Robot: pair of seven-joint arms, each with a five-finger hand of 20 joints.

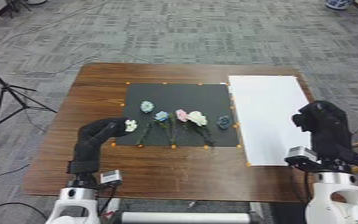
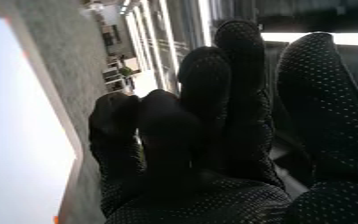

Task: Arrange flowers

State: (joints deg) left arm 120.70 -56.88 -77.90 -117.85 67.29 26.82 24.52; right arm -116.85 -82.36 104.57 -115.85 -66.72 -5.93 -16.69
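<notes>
Grey patterned carpet [image 1: 175,42] surrounded your wooden table [image 1: 100,95]; ruffled flowers [image 1: 197,118] lay on the black sheet [image 1: 198,95]. Your textured right hand [image 1: 318,117] stood loosely apart; your left hand's [image 1: 104,129] state, beside the sheet, I couldn't tell.

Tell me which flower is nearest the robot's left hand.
The small white flower near the left edge of the dark mat, right beside the left hand. The bigger white flower lies farther right, next to the pink flower.
</notes>
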